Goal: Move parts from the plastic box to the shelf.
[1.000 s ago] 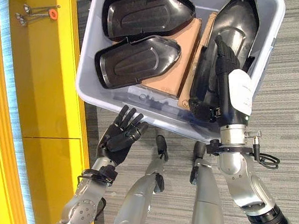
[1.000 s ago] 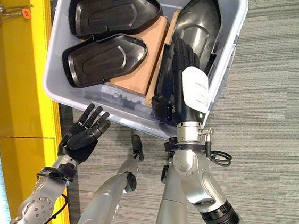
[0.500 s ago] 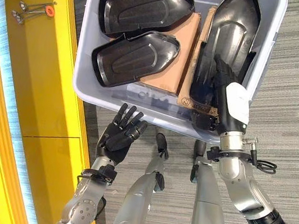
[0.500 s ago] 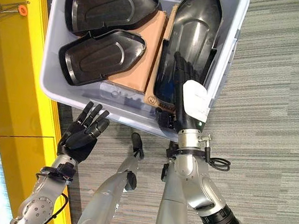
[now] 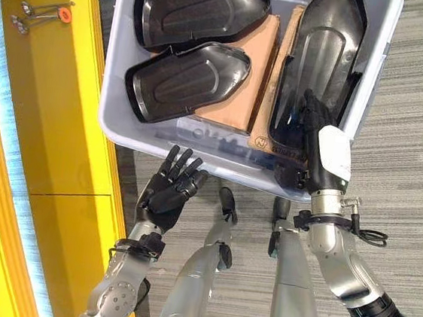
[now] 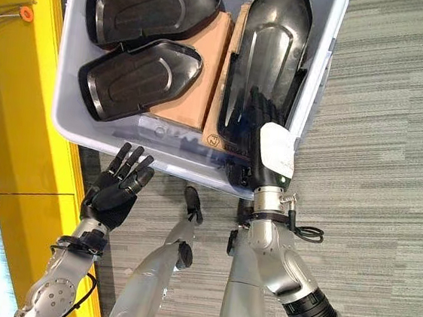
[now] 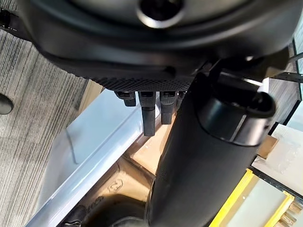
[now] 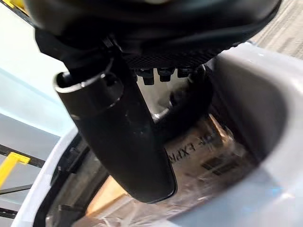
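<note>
Overhead, in the left eye view, the plastic box stands raised above the grey carpeted floor with a yellow shelf along its left. Three black moulded parts lie inside it: two shorter shells at the far left and near left, resting on a brown cardboard block, and a long part on the right side. The right robot hand reaches over the near wall onto the near end of the long part; its fingers have not closed on the rim. The left robot hand hovers just outside the near wall, fingers spread and holding nothing.

From the right eye view, the same layout shows, with the long part glossy, dished and raised at the edges.

Through the left wrist view, straight fingers hang beside the box wall.

At the right wrist view, the thumb stands over wrapped cardboard in the box.

Judging by their look, the parts are thin, stiff, light plastic, probably slippery on the glossy face; the raised rim near one end seems the best hold.
</note>
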Motion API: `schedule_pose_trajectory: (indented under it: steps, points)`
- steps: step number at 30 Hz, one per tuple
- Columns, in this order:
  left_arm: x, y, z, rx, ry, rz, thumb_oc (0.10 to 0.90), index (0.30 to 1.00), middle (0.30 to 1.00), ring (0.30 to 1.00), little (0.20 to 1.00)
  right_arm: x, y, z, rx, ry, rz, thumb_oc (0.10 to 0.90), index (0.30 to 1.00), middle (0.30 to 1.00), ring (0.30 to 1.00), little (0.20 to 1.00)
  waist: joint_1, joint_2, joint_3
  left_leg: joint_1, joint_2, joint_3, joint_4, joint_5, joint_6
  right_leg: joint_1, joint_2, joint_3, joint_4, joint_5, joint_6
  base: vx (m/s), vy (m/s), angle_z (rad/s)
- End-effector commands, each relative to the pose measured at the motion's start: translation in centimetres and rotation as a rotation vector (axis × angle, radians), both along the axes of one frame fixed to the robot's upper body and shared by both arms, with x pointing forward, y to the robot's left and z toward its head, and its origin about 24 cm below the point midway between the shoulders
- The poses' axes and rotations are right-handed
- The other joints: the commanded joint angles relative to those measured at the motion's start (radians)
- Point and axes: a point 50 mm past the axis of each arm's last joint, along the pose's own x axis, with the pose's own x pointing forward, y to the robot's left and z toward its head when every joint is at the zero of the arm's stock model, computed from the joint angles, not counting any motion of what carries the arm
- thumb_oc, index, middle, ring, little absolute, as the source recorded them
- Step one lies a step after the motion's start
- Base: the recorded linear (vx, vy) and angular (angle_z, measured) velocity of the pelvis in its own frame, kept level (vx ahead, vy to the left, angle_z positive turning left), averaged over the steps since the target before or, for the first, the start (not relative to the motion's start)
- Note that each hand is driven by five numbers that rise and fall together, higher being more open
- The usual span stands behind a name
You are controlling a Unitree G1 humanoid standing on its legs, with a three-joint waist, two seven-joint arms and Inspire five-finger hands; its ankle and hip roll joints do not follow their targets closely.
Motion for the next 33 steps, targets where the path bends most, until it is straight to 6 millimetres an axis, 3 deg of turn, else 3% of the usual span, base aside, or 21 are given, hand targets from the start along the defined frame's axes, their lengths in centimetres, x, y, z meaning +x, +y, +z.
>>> schedule_pose_trajectory:
  steps: [1,16,17,18,21,23,25,26,27,28,33]
  points:
    - [0.4,-1.1,1.4,-0.006,-0.081,-0.019,0.900,1.000,1.000,1.000,1.000,-0.7,1.5,4.7,-0.081,-0.295,0.089,0.900,1.000,1.000,1.000,1.000,-0.027,0.108,0.003,0.013,-0.065,-0.039,0.110,-0.139,-0.037,0.075,0.033,0.036,-0.236,0.117,0.081,0.00,0.000,0.00]
    - [0.8,-1.8,1.5,0.002,-0.089,-0.024,0.900,1.000,1.000,1.000,1.000,-0.3,2.8,6.7,-0.166,-0.373,0.093,0.900,1.000,1.000,1.000,1.000,-0.012,0.126,0.003,-0.081,-0.069,-0.036,0.148,-0.140,-0.042,-0.028,0.031,0.038,-0.192,0.110,0.074,0.00,0.001,0.00]
    - [0.7,-1.9,1.3,0.003,-0.078,-0.027,0.900,1.000,1.000,1.000,1.000,-0.3,2.8,6.5,-0.167,-0.364,0.093,0.900,1.000,1.000,1.000,1.000,-0.012,0.126,0.003,-0.059,-0.072,-0.047,0.152,-0.162,-0.049,-0.008,0.030,0.043,-0.182,0.081,0.080,0.00,0.000,0.00]
    - [0.8,-1.9,1.5,-0.001,-0.088,-0.026,0.900,1.000,1.000,1.000,1.000,-0.3,3.0,6.9,-0.179,-0.377,0.097,0.900,1.000,1.000,1.000,1.000,-0.009,0.128,0.003,-0.093,-0.070,-0.038,0.158,-0.144,-0.042,-0.042,0.030,0.036,-0.179,0.105,0.073,0.06,0.008,0.04]
    - [0.7,-2.0,1.2,0.002,-0.077,-0.032,0.900,1.000,1.000,1.000,1.000,-0.2,3.2,6.7,-0.187,-0.362,0.097,0.900,1.000,1.000,1.000,1.000,-0.008,0.127,0.003,-0.076,-0.074,-0.050,0.167,-0.166,-0.049,-0.027,0.030,0.042,-0.164,0.075,0.078,0.00,-0.005,0.05]
    - [0.8,-2.0,1.4,0.000,-0.090,-0.029,0.900,1.000,1.000,1.000,1.000,-0.1,3.3,6.9,-0.194,-0.363,0.091,0.900,1.000,1.000,1.000,1.000,-0.006,0.128,0.003,-0.105,-0.071,-0.040,0.169,-0.147,-0.042,-0.054,0.031,0.035,-0.166,0.100,0.071,-0.06,-0.019,0.03]
    - [0.8,-2.0,1.5,0.002,-0.094,-0.030,0.900,1.000,1.000,1.000,1.000,0.2,3.2,6.7,-0.200,-0.350,0.075,0.780,0.833,0.833,0.833,0.833,-0.004,0.128,0.003,-0.108,-0.071,-0.042,0.171,-0.147,-0.041,-0.057,0.030,0.034,-0.164,0.099,0.071,0.03,0.000,0.01]
    - [0.7,-2.1,1.2,0.004,-0.084,-0.032,0.900,1.000,1.000,1.000,1.000,0.2,3.2,6.4,-0.199,-0.338,0.072,0.782,0.835,0.835,0.835,0.835,-0.004,0.127,0.003,-0.084,-0.074,-0.052,0.172,-0.168,-0.048,-0.034,0.029,0.040,-0.158,0.072,0.077,0.00,0.000,0.00]
    - [0.8,-2.0,1.4,0.002,-0.095,-0.030,0.900,1.000,1.000,1.000,1.000,0.5,3.1,6.4,-0.205,-0.336,0.054,0.900,1.000,1.000,1.000,1.000,-0.002,0.130,0.003,-0.108,-0.070,-0.043,0.170,-0.148,-0.041,-0.058,0.029,0.032,-0.163,0.098,0.069,0.07,0.006,0.01]
    - [0.6,-2.0,1.0,0.005,-0.081,-0.034,0.900,1.000,1.000,1.000,1.000,0.7,2.9,6.0,-0.203,-0.319,0.046,0.900,1.000,1.000,1.000,1.000,-0.002,0.129,0.003,-0.081,-0.073,-0.055,0.173,-0.171,-0.048,-0.034,0.026,0.037,-0.152,0.067,0.076,0.00,0.000,0.00]
    - [0.8,-2.0,1.0,0.005,-0.079,-0.038,0.900,1.000,1.000,1.000,1.000,1.1,2.6,5.9,-0.205,-0.317,0.031,0.900,1.000,1.000,1.000,1.000,-0.001,0.131,0.003,-0.075,-0.074,-0.058,0.167,-0.167,-0.048,-0.034,0.025,0.034,-0.150,0.067,0.076,0.00,0.000,0.00]
